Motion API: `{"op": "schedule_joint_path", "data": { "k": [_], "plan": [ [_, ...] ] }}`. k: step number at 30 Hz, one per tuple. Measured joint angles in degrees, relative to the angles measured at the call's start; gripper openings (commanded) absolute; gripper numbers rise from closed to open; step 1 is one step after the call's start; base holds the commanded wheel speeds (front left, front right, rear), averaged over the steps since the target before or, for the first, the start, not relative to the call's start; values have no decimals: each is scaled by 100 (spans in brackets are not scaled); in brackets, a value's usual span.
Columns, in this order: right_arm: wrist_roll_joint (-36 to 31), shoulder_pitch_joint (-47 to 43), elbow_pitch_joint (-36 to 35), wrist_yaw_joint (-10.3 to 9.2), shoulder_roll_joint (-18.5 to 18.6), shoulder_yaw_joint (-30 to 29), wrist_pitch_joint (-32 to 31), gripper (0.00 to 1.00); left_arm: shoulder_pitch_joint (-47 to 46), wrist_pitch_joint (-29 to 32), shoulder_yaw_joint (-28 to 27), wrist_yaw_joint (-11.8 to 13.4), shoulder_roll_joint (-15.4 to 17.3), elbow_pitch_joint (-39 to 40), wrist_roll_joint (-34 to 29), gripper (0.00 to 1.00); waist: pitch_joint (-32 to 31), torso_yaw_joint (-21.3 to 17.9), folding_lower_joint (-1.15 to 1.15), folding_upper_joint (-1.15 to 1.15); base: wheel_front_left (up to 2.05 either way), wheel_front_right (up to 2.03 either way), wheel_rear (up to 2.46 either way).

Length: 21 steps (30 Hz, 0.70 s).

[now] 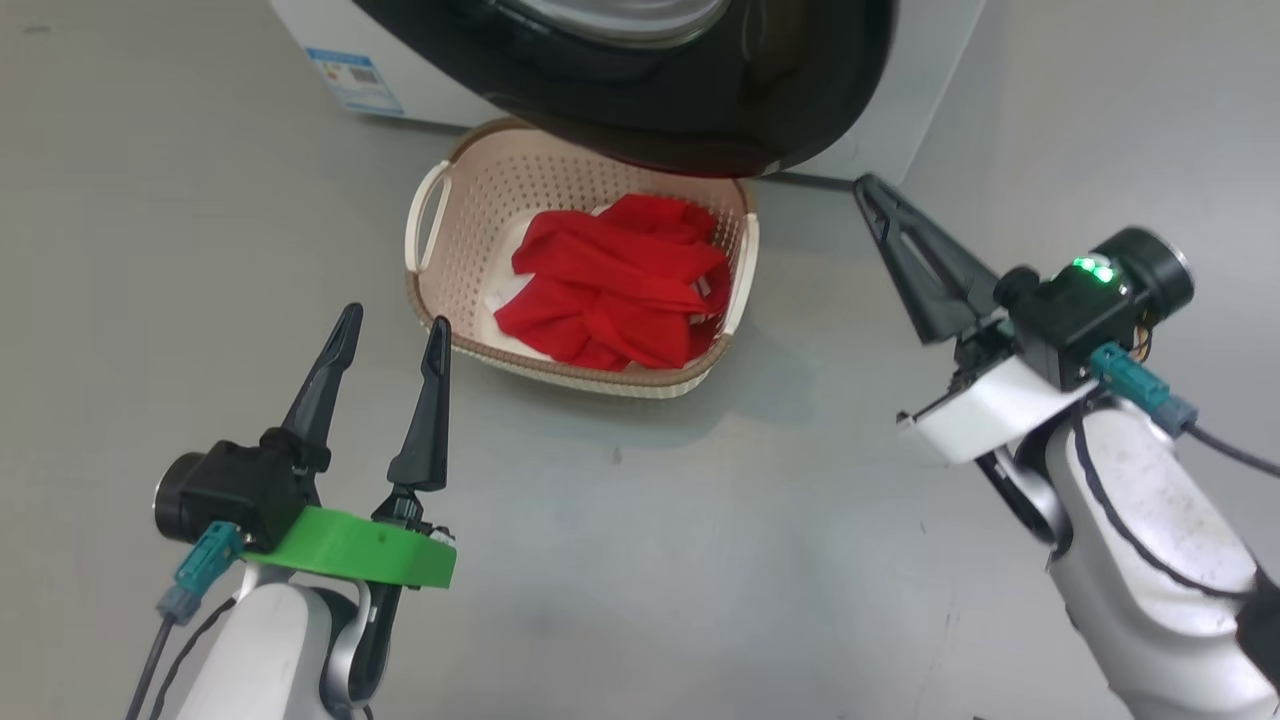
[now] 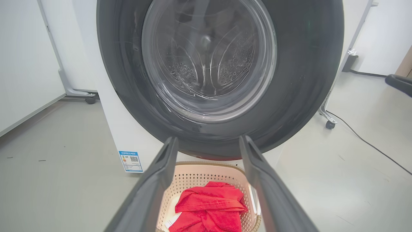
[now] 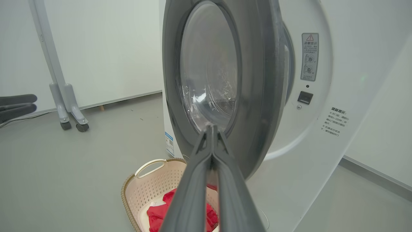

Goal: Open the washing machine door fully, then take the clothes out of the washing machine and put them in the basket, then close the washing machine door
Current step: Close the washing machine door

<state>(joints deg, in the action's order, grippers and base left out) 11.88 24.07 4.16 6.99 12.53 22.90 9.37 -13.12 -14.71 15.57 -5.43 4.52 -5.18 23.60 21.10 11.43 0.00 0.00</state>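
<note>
Bright red clothes [image 1: 615, 285] lie in the cream perforated basket [image 1: 470, 215] on the floor below the glossy black round door [image 3: 257, 80], apparently ajar. Left gripper [image 1: 392, 330] jaws spread; right gripper [image 1: 868, 190] jaws pressed together, empty.

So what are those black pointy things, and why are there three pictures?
They are a robot's two hands; each has two long dark fingers. One picture comes from a camera on its head, looking down. The other two come from cameras on its wrists, looking along the fingers. The left hand is open and empty. The right hand is pinched shut, with nothing in it. On the floor sits a cream basket with red clothes inside. Behind it is a white washing machine, and its big round door still stands partly open.
</note>
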Motion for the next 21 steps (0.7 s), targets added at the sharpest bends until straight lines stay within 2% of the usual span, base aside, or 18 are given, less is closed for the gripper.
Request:
{"op": "schedule_joint_path", "data": {
  "k": [9,21],
  "plan": [
    [170,916,219,0,385,327,-235,0,-282,0,-12,-44,-154,-16,40,100,510,381,0,0,0,0,0],
    [457,1660,664,0,726,415,-302,0,-511,0,-70,-99,-232,-183,209,100,1037,851,0,0,0,0,0]
  ]
}}
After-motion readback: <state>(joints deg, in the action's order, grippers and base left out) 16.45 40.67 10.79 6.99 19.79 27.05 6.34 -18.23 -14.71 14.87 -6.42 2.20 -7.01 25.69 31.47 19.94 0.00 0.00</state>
